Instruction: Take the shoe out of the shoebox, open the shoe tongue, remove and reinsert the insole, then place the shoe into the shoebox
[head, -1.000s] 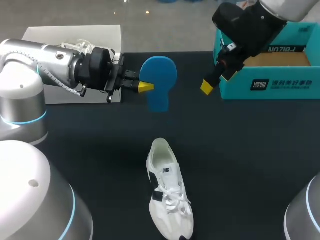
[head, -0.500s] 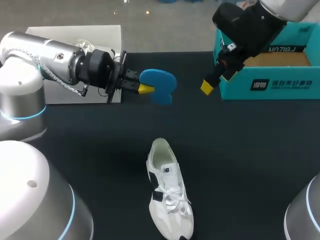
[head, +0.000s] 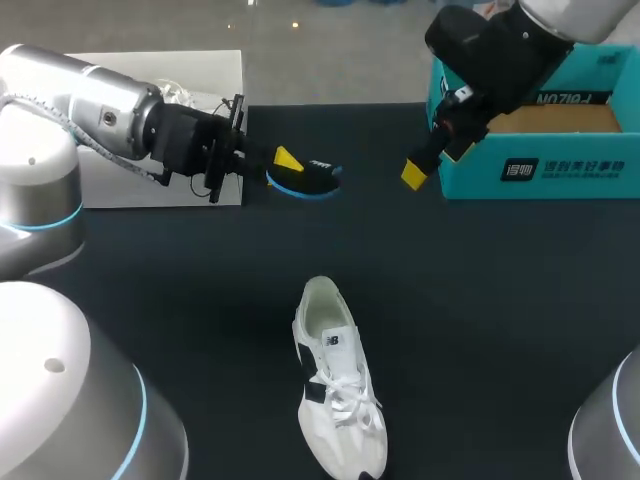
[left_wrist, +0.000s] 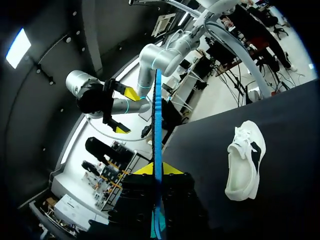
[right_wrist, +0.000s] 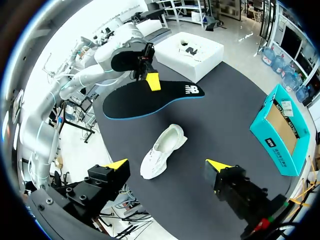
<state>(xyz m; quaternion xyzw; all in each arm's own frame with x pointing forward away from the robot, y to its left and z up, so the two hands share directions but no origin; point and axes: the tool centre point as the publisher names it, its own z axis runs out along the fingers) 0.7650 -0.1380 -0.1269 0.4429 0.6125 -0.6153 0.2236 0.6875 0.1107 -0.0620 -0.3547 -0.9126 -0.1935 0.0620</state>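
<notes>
- Step in hand, as I judge it: the insole is out of the shoe and reinsertion has not begun.
- Left gripper (head: 284, 163): clamped on the insole (head: 305, 178) by its side edge, near the middle of its length. The left wrist view shows a yellow tip on each side of the thin blue edge.
- The insole is in the air above the rear left of the black table (head: 480, 300), steeply tilted, with its dark face toward the right wrist camera. It touches nothing but the fingers.
- Shoe (head: 335, 390): white, upright on its sole, alone at the near middle of the table. Its heel opening faces the far side and its toe faces the robot. It is well apart from both grippers.
- Right gripper (right_wrist: 166, 166): jaws wide apart and empty, hanging just beside the front left corner of the teal shoebox (head: 540, 170).
- The shoebox sits at the rear right, open, with a bare cardboard floor.
- Next move, my judgement: bring the insole down over the shoe opening, line it up with the shoe's length and feed it in toe end first.
- The right arm will probably need to steady the shoe or hold the tongue back.
- I cannot tell how far open the tongue is.
</notes>
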